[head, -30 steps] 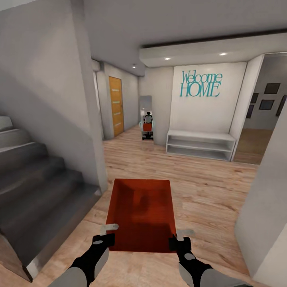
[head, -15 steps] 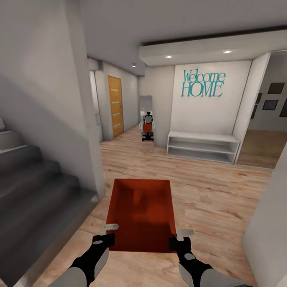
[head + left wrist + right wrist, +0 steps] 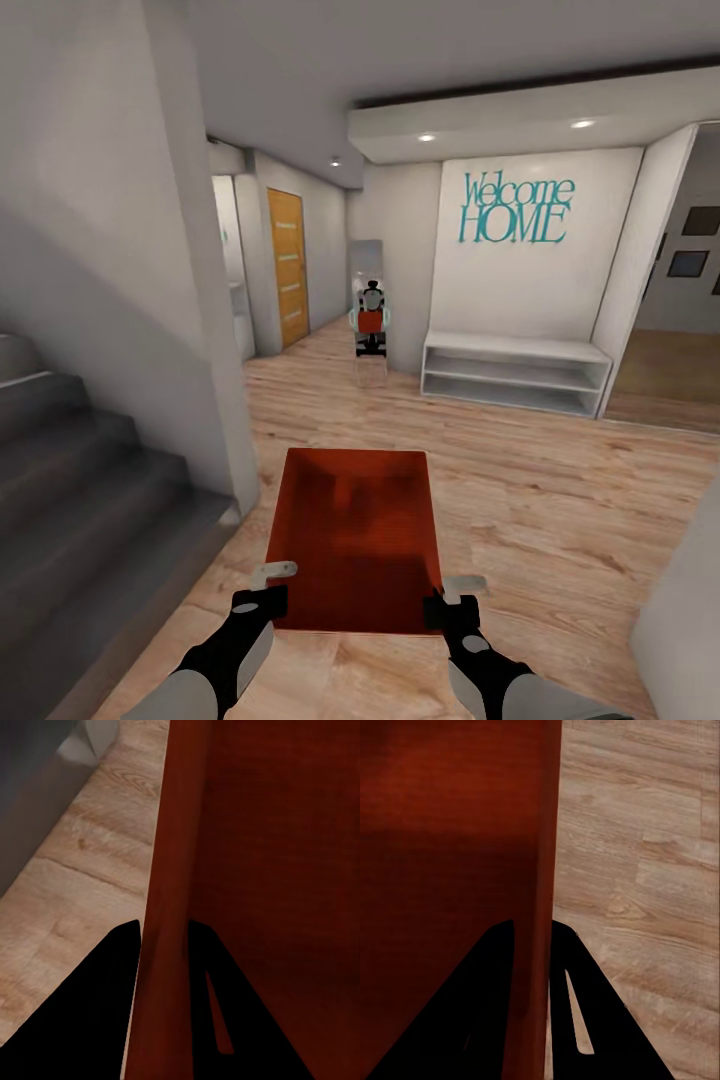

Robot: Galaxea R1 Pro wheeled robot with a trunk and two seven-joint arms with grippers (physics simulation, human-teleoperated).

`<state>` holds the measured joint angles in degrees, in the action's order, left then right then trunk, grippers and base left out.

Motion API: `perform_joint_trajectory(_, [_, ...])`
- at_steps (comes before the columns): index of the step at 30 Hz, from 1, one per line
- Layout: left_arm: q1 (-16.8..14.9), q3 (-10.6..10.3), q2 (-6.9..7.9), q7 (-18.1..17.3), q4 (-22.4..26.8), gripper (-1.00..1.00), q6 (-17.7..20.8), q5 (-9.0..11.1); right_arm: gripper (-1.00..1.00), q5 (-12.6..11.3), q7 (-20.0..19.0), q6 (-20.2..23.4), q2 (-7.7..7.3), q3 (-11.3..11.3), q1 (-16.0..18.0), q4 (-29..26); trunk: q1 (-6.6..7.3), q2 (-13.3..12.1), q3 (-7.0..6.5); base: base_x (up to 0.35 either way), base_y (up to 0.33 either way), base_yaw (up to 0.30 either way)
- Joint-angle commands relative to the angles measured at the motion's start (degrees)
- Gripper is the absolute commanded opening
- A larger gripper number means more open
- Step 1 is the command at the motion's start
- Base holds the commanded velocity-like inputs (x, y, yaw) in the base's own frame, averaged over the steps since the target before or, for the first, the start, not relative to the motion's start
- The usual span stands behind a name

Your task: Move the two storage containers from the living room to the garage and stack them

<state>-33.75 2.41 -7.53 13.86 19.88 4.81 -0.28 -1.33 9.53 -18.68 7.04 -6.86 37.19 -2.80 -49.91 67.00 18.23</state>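
**Inspector:** Carrying was the step in hand. One orange-red bin (image 3: 355, 540) was held out in front of the robot, above the wood-plank floor (image 3: 540, 500) of a hallway. Where did each tool stand?

**Assistant:** The left tool (image 3: 268, 588) was clamped on the bin's left wall near its close corner, and the right tool (image 3: 447, 596) was clamped on the right wall likewise. Each wall sat pinched between two dark fingers.

**Inspector:** My judgement on doing it well: keep both arms level and equally spaced so the bin does not twist or slip, and drive slowly. The stairs (image 3: 90, 470) lay close on the left, with a wall corner just beside them.

**Assistant:** Noted. The garage was not in sight, so the haul was, I judge, far from finished.

**Inspector:** What did the views add to one another?

**Assistant:** The head view gave the route: an orange door (image 3: 288, 265), a white shelf (image 3: 515, 372) under a "Welcome HOME" sign (image 3: 515, 210). The left wrist view showed the wall of the bin (image 3: 176, 870) gripped by the fingers (image 3: 97, 1012); the right wrist view showed the same (image 3: 544, 870).
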Motion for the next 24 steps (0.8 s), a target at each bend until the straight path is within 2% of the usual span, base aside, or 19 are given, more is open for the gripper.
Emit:
perform_joint_trajectory(1, [0.0,0.7,-0.02,0.3,0.0,-1.00,0.4,0.3,-1.00,-0.7,0.5,-0.4,-0.01,1.1,0.1,-0.1,-0.03,0.0,0.06,0.322,0.000,0.000])
perform_joint_trajectory(24, [0.0,0.7,-0.02,0.3,0.0,-1.00,0.3,0.3,-1.00,-0.7,0.5,-0.4,-0.01,1.1,0.1,-0.1,-0.03,0.0,0.06,0.322,0.000,0.000])
